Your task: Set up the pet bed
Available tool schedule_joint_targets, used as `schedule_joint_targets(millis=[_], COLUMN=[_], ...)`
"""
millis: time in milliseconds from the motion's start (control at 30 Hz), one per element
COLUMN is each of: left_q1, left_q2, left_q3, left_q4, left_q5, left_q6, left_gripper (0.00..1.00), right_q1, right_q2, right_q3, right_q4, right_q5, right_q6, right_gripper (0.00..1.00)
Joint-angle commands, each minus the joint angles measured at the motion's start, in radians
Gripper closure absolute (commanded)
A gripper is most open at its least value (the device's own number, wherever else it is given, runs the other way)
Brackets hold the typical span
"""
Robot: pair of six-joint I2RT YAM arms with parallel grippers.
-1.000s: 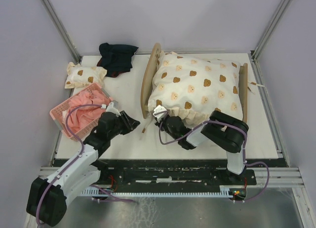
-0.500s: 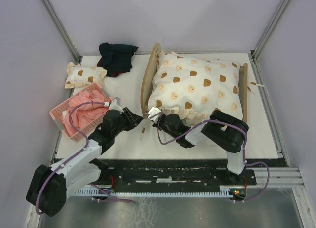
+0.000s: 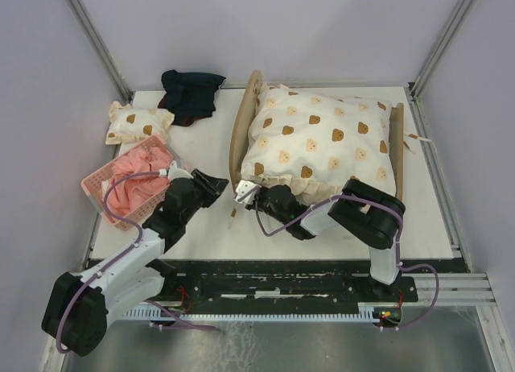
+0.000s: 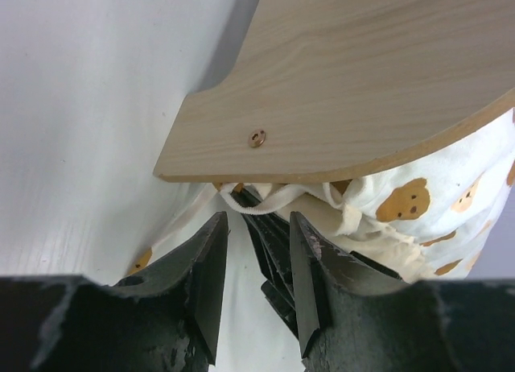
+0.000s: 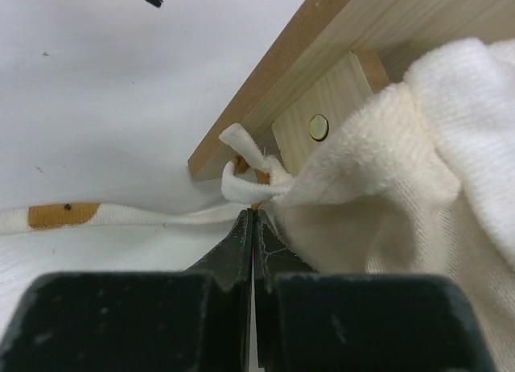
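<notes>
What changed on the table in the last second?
The left gripper, jaws apart, advanced toward the near corner of the plywood pet bed. The right gripper, shut on the white tie of the cream bear-print quilt, held it about in place. Bed and pink plastic basket stayed.

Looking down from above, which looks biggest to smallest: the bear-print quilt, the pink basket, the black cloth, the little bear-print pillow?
1. bear-print quilt, clearly the largest.
2. pink basket, though an arm hides part of it.
3. black cloth and little pillow: they look about alike, so I won't rank them.
</notes>
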Motion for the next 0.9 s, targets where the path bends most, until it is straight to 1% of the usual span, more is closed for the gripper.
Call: schedule_joint_targets(millis=[0, 167, 267, 467, 567, 867], left_q1=[-0.005, -0.008, -0.012, -0.016, -0.015, -0.016], left_q2=[-0.006, 0.029, 0.045, 0.054, 0.056, 0.102], left_q3=[-0.025, -0.041, -0.04, -0.051, -0.058, -0.05], left_q4=[0.08, 0.132, 0.133, 0.14, 0.131, 0.16], left_q5=[-0.059, -0.059, -0.059, -0.062, -0.075, -0.058], left_q6=[-0.136, -0.173, -0.181, -0.179, -0.18, -0.184], left_gripper=[0.57, 0.57, 0.57, 0.55, 0.52, 0.45], right_q1=[-0.003, -0.003, -0.002, -0.003, -0.002, -0.001], right_q2=[0.012, 0.027, 0.017, 0.0, -0.015, -0.054], right_q3=[0.021, 0.013, 0.006, 0.006, 0.001, -0.001], right_q4=[0.086, 0.12, 0.121, 0.113, 0.111, 0.102], right_q5=[-0.046, -0.094, -0.116, -0.157, -0.175, -0.184], right_q6=[-0.086, -0.179, -0.196, -0.191, -0.179, -0.166], right_gripper=[0.98, 0.98, 0.98, 0.98, 0.98, 0.98])
